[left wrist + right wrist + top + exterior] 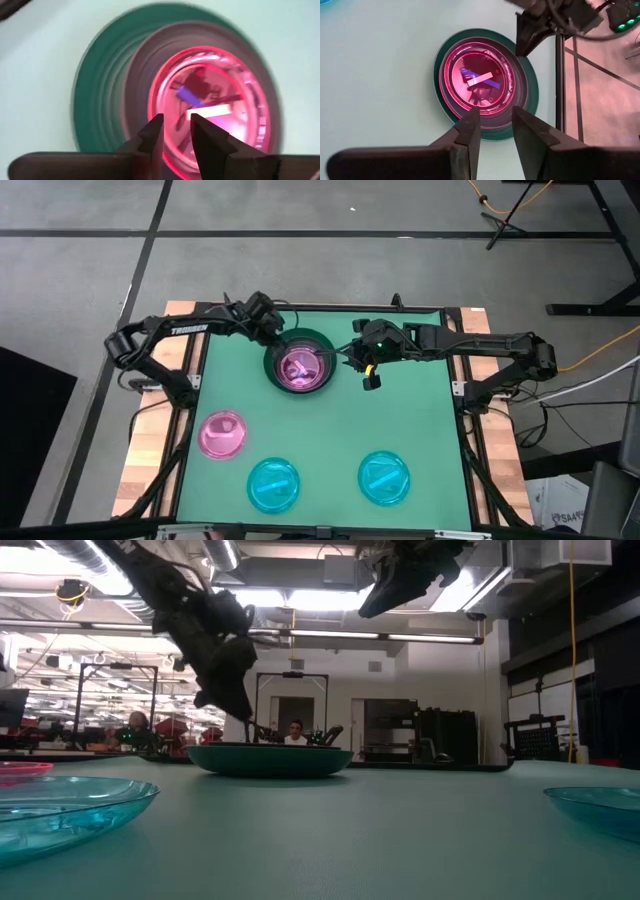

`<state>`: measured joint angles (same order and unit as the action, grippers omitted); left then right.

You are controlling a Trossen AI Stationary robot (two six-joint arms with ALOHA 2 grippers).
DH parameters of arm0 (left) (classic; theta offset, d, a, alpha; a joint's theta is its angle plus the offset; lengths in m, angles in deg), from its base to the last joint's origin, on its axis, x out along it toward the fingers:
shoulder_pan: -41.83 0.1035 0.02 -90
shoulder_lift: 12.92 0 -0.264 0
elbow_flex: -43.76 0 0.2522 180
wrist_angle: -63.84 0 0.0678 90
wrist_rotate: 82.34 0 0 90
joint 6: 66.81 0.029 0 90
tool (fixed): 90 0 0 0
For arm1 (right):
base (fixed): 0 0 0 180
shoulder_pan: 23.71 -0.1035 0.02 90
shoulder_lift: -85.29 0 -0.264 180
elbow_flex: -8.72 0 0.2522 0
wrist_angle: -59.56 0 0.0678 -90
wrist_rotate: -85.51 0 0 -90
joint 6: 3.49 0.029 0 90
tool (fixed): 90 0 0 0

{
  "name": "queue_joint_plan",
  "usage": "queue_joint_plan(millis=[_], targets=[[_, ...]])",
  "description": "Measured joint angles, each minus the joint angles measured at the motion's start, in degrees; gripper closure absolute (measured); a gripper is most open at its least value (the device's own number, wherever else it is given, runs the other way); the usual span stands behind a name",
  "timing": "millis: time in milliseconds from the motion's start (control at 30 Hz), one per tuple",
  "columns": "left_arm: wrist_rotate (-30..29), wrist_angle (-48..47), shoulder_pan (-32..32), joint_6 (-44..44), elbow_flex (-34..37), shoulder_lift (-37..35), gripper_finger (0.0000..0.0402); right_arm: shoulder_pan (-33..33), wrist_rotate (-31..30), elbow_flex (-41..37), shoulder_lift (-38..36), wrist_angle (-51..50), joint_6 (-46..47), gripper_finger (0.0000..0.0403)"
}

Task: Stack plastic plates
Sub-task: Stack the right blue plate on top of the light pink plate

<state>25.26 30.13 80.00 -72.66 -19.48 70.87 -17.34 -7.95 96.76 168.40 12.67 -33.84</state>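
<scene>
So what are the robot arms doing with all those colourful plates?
They are piling plates up. At the far side of the table sits a stack: a dark green plate at the bottom, a grey one inside it, and a pink plate on top. The left gripper is at the stack's rim with its fingers apart, and the right gripper hovers beside it, holding nothing. One loose pink plate and two cyan plates wait nearer the front.

The left arm (165, 332) bears the white word "TROSSEN"; no other text can be read.
</scene>
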Motion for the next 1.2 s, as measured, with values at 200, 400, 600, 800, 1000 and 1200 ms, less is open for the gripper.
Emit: queue_joint_plan(millis=[200, 400, 600, 800, 1000, 1200], targets=[[3.4, 0.0, -1.6, 0.0, 0.0, -5.0, 0.0311, 0.0, 0.0, 0.0, 0.0, 0.0, 0.0, 0.0301], [2.9, 0.0, -6.6, 0.0, 0.0, -9.1, 0.0311, 0.0, 0.5, 0.0, 0.0, -0.1, 0.0, 0.0301], [2.9, 0.0, -13.3, 0.0, 0.0, -11.2, 0.0311, 0.0, 3.7, 0.0, 0.0, -0.1, 0.1, 0.0301], [2.6, 0.0, -19.1, 0.0, 0.0, -11.3, 0.0311, 0.0, 6.9, 0.0, 0.0, -0.1, 3.3, 0.0301], [-1.5, 0.0, -23.8, 0.0, 0.0, -11.3, 0.0311, -3.5, 9.0, 0.0, 0.0, -0.7, 4.6, 0.0301], [-5.2, 0.0, -26.9, 0.0, 0.0, -11.3, 0.0311, -9.5, 8.6, 0.0, 0.0, -2.8, 5.9, 0.0301]])
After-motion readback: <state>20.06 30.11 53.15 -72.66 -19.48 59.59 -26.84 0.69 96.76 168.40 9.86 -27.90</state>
